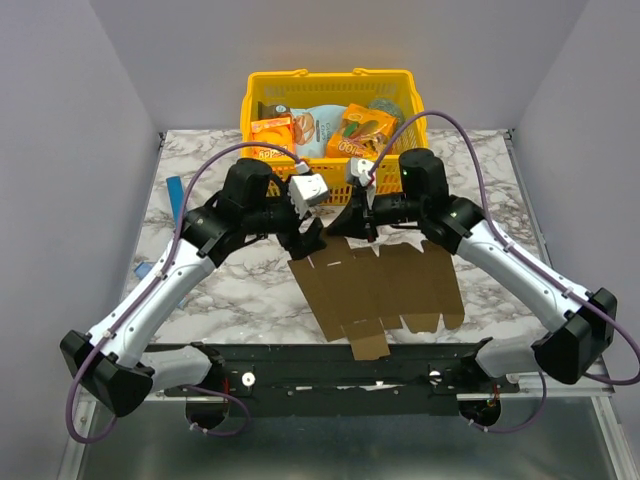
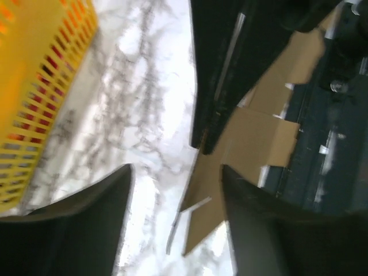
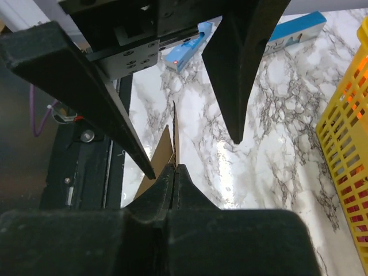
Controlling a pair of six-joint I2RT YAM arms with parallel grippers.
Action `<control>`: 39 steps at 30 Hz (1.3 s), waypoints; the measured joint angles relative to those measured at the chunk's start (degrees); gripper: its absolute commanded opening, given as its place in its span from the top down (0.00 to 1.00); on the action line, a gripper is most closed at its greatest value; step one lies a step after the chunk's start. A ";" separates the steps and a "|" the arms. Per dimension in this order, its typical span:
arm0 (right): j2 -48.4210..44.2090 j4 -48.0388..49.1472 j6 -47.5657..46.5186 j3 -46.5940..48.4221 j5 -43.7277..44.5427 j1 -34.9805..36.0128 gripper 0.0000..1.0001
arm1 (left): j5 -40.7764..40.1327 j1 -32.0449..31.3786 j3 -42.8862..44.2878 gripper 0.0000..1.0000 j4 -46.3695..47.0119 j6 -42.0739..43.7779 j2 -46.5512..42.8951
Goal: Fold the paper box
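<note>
Counter (image 1: 220, 290): white marble with grey veining, glossy, with glare patches in the wrist views.
Room: plain pale grey-lilac walls (image 1: 60, 150) close on three sides.
Near edge: black base rail (image 1: 330, 365) carries both arm bases.
Far edge: yellow basket (image 1: 330, 78), slotted sides, holds orange snack boxes (image 1: 362, 128) and a pale blue pack.
Left margin: slim blue box (image 1: 177, 195) lies flat, well apart from the work.
Paper box (image 1: 390, 285): flat brown notched sheet, unfolded, at centre of the counter between the arms. Its near flaps reach the rail. Its far edge is lifted off the marble where the grippers meet.
Left arm: elbow out to the left, forearm angled inward, wrist turned toward centre.
Left gripper (image 1: 310, 238): at the sheet's far left corner. Fingers stand wide apart and clamp nothing. In its own wrist view the cardboard runs up between them.
Right arm: mirrors the left, elbow out to the right, wrist pitched down over the far edge.
Right gripper (image 1: 358, 222): fingers pressed together on the raised cardboard edge, which stands upright out of the pinch in the right wrist view.
Spacing: the two grippers are just beside each other, the left one's open fingers facing the right one's pinch.
</note>
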 measured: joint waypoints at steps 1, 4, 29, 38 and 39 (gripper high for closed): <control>-0.13 0.31 0.04 -0.35 0.33 0.07 0.99 | -1.70 0.33 -1.36 0.03 2.60 -1.73 -0.90; -1.53 3.10 1.20 -2.84 3.26 -0.52 0.99 | -6.27 3.10 -7.23 0.01 9.97 -7.13 -5.70; -11.89 44.68 31.63 -30.95 7.50 -17.25 0.99 | 3.98 16.50 -48.02 0.10 73.35 -50.47 2.78; -13.51 46.27 32.20 -31.17 9.94 -17.79 0.99 | 11.23 13.81 -48.98 0.11 82.60 -53.24 6.32; -13.75 46.31 32.20 -31.45 10.51 -17.81 0.99 | 12.00 13.00 -48.98 0.12 83.45 -53.31 6.73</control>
